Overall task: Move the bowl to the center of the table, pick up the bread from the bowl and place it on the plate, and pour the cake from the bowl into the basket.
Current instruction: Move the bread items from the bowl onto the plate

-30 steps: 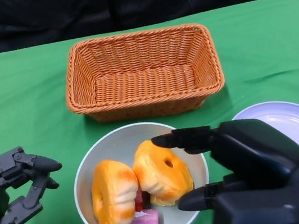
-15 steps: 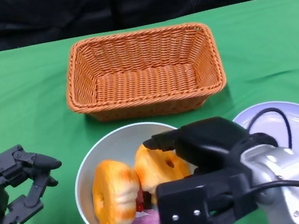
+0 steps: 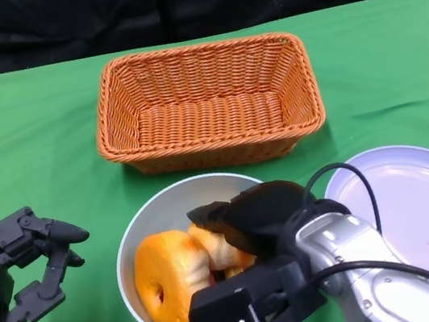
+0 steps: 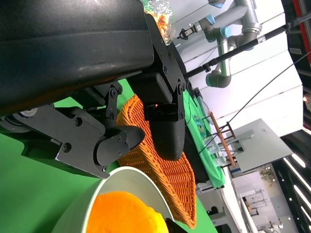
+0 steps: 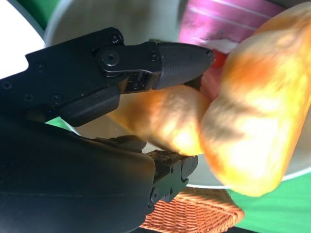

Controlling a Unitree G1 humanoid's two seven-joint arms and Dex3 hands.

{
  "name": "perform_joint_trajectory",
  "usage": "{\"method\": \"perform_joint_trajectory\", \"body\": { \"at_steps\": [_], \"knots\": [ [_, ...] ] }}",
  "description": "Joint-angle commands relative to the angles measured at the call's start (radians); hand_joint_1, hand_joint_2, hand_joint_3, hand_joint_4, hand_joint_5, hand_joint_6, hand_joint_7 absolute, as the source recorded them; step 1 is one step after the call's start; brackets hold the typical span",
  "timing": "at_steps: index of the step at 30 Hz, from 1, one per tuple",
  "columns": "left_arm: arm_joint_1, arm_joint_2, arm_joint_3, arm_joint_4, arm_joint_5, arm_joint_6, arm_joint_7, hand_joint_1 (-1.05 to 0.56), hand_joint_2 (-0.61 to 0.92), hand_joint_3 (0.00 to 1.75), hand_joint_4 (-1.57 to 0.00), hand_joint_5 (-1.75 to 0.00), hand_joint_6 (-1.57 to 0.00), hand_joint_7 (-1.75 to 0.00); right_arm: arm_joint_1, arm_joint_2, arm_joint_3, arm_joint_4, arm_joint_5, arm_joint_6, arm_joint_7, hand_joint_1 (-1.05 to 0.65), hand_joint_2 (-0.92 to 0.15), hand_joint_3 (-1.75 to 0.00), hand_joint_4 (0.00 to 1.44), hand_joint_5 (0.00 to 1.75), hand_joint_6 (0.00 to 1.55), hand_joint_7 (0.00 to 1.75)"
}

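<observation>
The grey bowl (image 3: 151,213) stands in front of the basket and holds two orange ring-shaped breads. My right hand (image 3: 248,219) reaches down into it and covers the right bread (image 3: 212,247). In the right wrist view the fingers (image 5: 177,56) lie on either side of that bread (image 5: 160,119). The other bread (image 3: 169,287) (image 5: 257,111) leans beside it. A pink cake (image 5: 233,24) lies on the bowl's bottom, hidden in the head view. My left hand (image 3: 20,265) (image 4: 146,128) hangs shut to the left of the bowl (image 4: 114,191). The white plate (image 3: 418,210) lies to the right.
The orange wicker basket (image 3: 206,105) (image 5: 194,213) (image 4: 163,179) stands behind the bowl, with nothing in it. Green cloth covers the table. A black backdrop runs along the far edge.
My right hand has swung left and down into the bowl and opened wider around the right bread. The left bread has tipped, and the pink cake is now hidden in the head view.
</observation>
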Motion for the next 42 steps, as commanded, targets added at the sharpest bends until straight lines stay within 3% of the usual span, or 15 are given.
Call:
{"method": "perform_joint_trajectory", "body": {
  "at_steps": [1, 5, 6, 8, 9, 11, 14, 18, 19, 20, 22, 24, 30, 38, 42],
  "knots": [
    [0.005, 0.004, 0.005, -0.005, -0.010, -0.021, 0.011, -0.04, 0.68, 0.84, -0.78, -1.42, -0.88, -0.98, 0.011, -0.009, 0.032, 0.056, -0.044, -0.014, -0.058, -0.92, -0.92, -0.38, 0.33, 0.13, 0.41, 0.06],
    [0.007, 0.004, 0.004, -0.008, 0.001, -0.025, 0.019, -0.05, 0.67, 0.85, -0.79, -1.42, -0.88, -0.99, 0.060, 0.005, 0.016, 0.062, -0.025, -0.057, -0.212, -0.60, -0.92, -0.12, 0.78, 0.32, 0.70, 0.10],
    [0.005, 0.003, 0.004, -0.006, -0.004, -0.024, 0.016, -0.05, 0.67, 0.85, -0.79, -1.42, -0.88, -0.99, 0.075, 0.004, 0.002, 0.062, -0.004, -0.089, -0.274, -0.56, -0.92, -0.09, 0.81, 0.34, 0.73, 0.10],
    [0.002, 0.003, 0.003, -0.001, -0.006, -0.026, 0.015, -0.05, 0.66, 0.86, -0.79, -1.42, -0.88, -0.99, 0.091, 0.000, -0.023, 0.070, 0.029, -0.144, -0.374, -0.38, -0.91, -0.02, 0.69, 1.11, 0.86, 0.12],
    [0.001, 0.003, 0.004, 0.001, -0.003, -0.028, 0.017, -0.04, 0.66, 0.86, -0.79, -1.42, -0.88, -0.99, 0.095, -0.002, -0.033, 0.076, 0.041, -0.167, -0.413, -0.34, -0.91, -0.01, 0.65, 1.31, 0.90, 0.14],
    [0.000, 0.005, 0.004, 0.005, 0.005, -0.032, 0.023, -0.04, 0.66, 0.86, -0.80, -1.42, -0.89, -0.99, 0.093, -0.004, -0.051, 0.089, 0.059, -0.199, -0.469, -0.31, -0.91, 0.00, 0.60, 1.48, 0.93, 0.18],
    [0.000, 0.006, 0.002, 0.007, 0.009, -0.029, 0.026, -0.04, 0.66, 0.86, -0.80, -1.41, -0.89, -0.98, 0.085, -0.004, -0.094, 0.108, 0.094, -0.259, -0.581, -0.29, -0.91, 0.00, 0.54, 1.61, 0.71, 0.81],
    [-0.003, 0.008, 0.001, 0.014, 0.019, -0.039, 0.034, -0.04, 0.65, 0.86, -0.81, -1.40, -0.89, -0.98, 0.086, 0.008, -0.165, 0.107, 0.171, -0.333, -0.681, -0.26, -0.92, -0.03, 0.54, 1.73, 0.52, 1.40],
    [-0.002, 0.008, 0.000, 0.013, 0.014, -0.036, 0.031, -0.04, 0.65, 0.85, -0.82, -1.40, -0.89, -0.98, 0.089, 0.012, -0.182, 0.101, 0.195, -0.346, -0.692, -0.24, -0.92, -0.04, 0.55, 1.74, 0.49, 1.48],
    [-0.002, 0.007, -0.001, 0.013, 0.010, -0.034, 0.029, -0.04, 0.65, 0.85, -0.82, -1.40, -0.89, -0.98, 0.095, 0.018, -0.205, 0.087, 0.229, -0.360, -0.695, -0.23, -0.92, -0.05, 0.56, 1.74, 0.49, 1.48],
    [-0.003, 0.008, -0.002, 0.018, 0.011, -0.039, 0.030, -0.03, 0.66, 0.84, -0.82, -1.39, -0.89, -0.98, 0.105, 0.026, -0.241, 0.062, 0.279, -0.379, -0.697, -0.23, -0.92, -0.03, 0.68, 1.46, 0.70, 0.97],
    [-0.004, 0.009, -0.003, 0.022, 0.008, -0.041, 0.026, -0.03, 0.66, 0.82, -0.81, -1.39, -0.88, -0.98, 0.117, 0.033, -0.287, 0.020, 0.344, -0.392, -0.683, -0.21, -0.92, -0.03, 0.73, 1.38, 0.80, 0.78],
    [-0.004, 0.012, -0.005, 0.023, 0.014, -0.034, 0.030, -0.05, 0.68, 0.78, -0.80, -1.40, -0.88, -0.97, 0.151, 0.019, -0.372, -0.079, 0.453, -0.393, -0.632, -0.17, -0.92, -0.03, 0.72, 1.54, 0.78, 0.88],
    [-0.007, 0.016, -0.003, 0.038, -0.005, -0.038, 0.017, -0.05, 0.70, 0.75, -0.79, -1.39, -0.88, -0.96, 0.302, -0.004, -0.525, -0.315, 0.607, -0.331, -0.527, -0.22, -0.92, -0.04, 0.71, 1.56, 0.77, 0.87],
    [-0.009, 0.018, -0.005, 0.042, -0.012, -0.040, 0.013, -0.05, 0.71, 0.73, -0.79, -1.39, -0.88, -0.95, 0.329, -0.007, -0.548, -0.356, 0.619, -0.305, -0.504, -0.25, -0.92, -0.04, 0.69, 1.57, 0.76, 0.88]
  ]
}}
